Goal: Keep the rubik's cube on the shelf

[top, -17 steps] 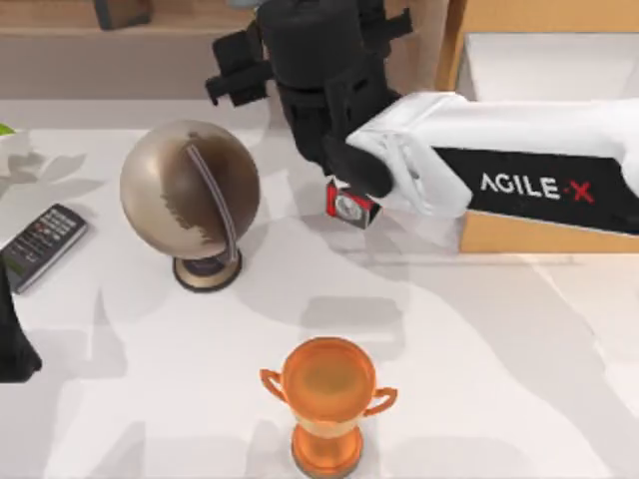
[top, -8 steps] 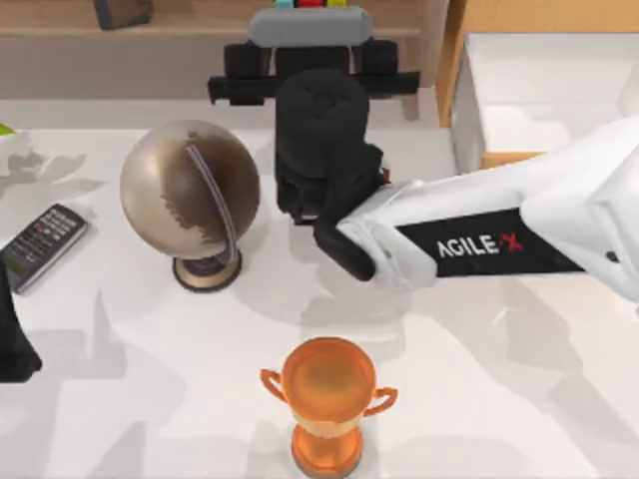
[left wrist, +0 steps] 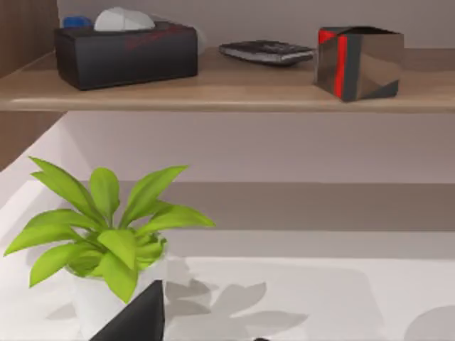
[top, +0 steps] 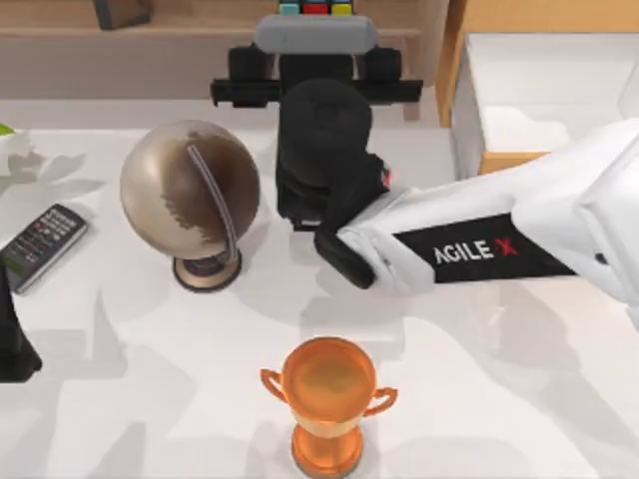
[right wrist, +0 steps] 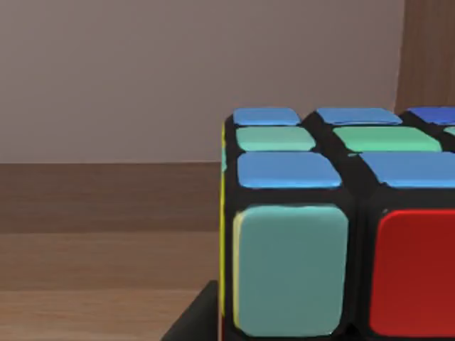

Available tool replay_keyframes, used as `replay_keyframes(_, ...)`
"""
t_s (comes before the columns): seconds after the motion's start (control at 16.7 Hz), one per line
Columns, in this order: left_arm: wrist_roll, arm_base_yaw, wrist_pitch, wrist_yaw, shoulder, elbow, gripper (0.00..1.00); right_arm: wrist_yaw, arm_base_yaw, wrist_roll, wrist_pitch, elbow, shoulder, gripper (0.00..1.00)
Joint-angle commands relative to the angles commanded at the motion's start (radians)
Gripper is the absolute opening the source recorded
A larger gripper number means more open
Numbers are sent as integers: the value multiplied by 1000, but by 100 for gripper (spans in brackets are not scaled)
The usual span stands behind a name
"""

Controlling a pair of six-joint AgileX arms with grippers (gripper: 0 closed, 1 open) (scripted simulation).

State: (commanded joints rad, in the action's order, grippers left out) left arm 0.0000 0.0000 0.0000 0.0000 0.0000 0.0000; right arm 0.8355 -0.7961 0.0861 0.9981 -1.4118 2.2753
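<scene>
- Right gripper (top: 316, 30) is up at the far edge of the desk (top: 479, 379), over the shelf (top: 180, 25), largely hidden beneath its own grey housing in the top view.
- 1 rubik's cube (top: 316, 8) peeks out beyond that housing, cut off by the frame edge. Just 3 stickers are visible there.
- In the right wrist view the rubik's cube (right wrist: 341, 234) looms large and is cropped: glossy square stickers in blue, green, teal and red on a black frame. 1 black finger (right wrist: 195, 320) sits against its lower side, so the fingers are clamped on the cube.
- It sits at the light-brown wooden shelf board (right wrist: 106, 263). Whether it touches the wood is hard to tell.
- On the desk: 1 bronze-toned globe (top: 190, 190) on a round base, 1 shiny orange trophy (top: 327, 399) with 2 handles, 1 dark remote (top: 40, 244).
- Left arm (top: 12, 344) is parked at the desk's left edge, mostly cut off.
- Left wrist view: 1 leafy green plant (left wrist: 106, 234), and on the shelf (left wrist: 213, 92) 1 black tissue box (left wrist: 124, 53), 1 flat dark device (left wrist: 266, 51), and 1 metallic cube with a red stripe (left wrist: 359, 62).
</scene>
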Motion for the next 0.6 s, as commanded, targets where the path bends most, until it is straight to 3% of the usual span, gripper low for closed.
replay_keyframes(0.6, 0, 0, 0, 0, 0, 0, 100, -1, 49, 19, 110, -192, 112, 0)
